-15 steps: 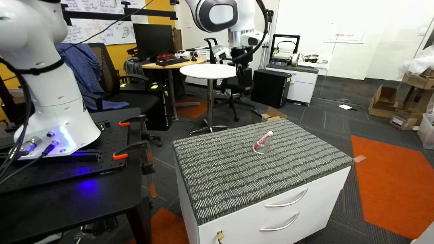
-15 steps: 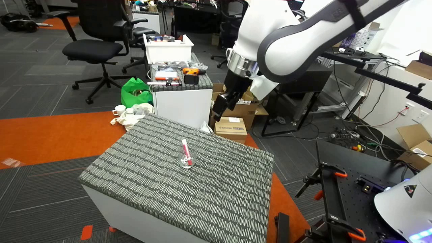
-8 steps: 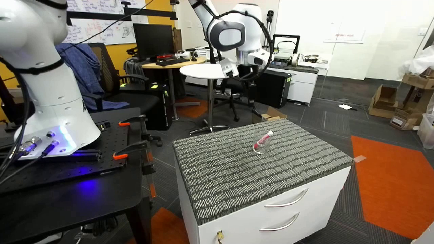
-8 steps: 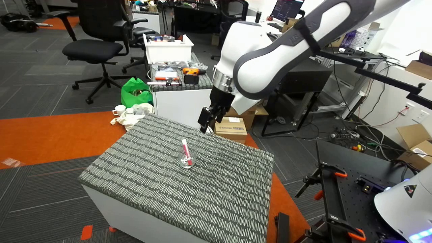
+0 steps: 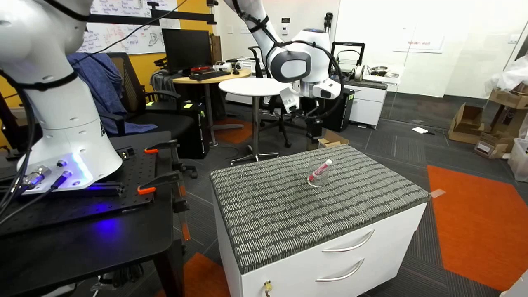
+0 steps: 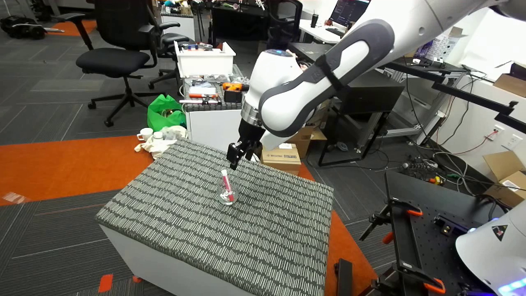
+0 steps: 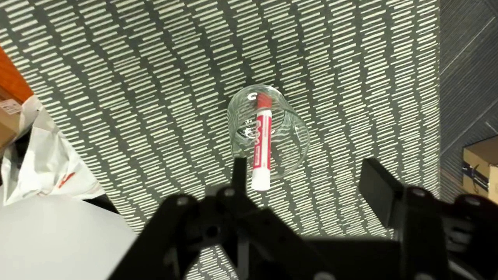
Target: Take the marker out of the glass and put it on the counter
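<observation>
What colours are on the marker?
Red and white; the marker shows best in the wrist view.

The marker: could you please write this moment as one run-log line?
gripper: open, holding nothing | marker: leaning inside glass, white end up | glass: upright on counter | removal: not yet done

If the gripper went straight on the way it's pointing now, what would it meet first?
Most likely the marker, at the white end sticking out of the glass: the open gripper points down toward them. Depth is unclear, though, so the gripper might touch the glass's rim first.
</observation>
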`<state>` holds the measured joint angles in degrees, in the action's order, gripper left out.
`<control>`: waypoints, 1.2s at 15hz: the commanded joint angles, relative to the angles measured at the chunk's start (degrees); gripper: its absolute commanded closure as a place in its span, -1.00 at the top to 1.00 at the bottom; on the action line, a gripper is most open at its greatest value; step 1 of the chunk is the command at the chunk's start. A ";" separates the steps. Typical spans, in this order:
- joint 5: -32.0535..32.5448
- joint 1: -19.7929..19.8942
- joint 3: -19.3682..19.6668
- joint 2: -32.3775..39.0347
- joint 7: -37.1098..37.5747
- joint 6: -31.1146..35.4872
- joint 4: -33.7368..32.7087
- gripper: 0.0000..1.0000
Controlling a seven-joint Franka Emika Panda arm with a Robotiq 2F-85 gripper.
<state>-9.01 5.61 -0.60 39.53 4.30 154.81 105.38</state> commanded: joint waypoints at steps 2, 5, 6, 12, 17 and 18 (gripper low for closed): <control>-0.16 0.35 0.06 6.32 -0.23 -1.99 -8.18 0.21; -0.04 0.27 0.21 9.06 0.00 -2.30 -11.03 0.39; -0.09 0.30 0.22 9.70 0.12 -2.60 -11.63 0.39; -0.41 0.97 0.18 13.15 0.32 -4.74 -14.39 0.31; -0.42 1.36 0.26 14.94 0.57 -6.62 -16.78 0.14; -0.38 1.39 0.17 15.10 0.45 -7.03 -17.20 0.13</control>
<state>-9.01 6.76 -0.28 53.45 4.47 151.05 91.29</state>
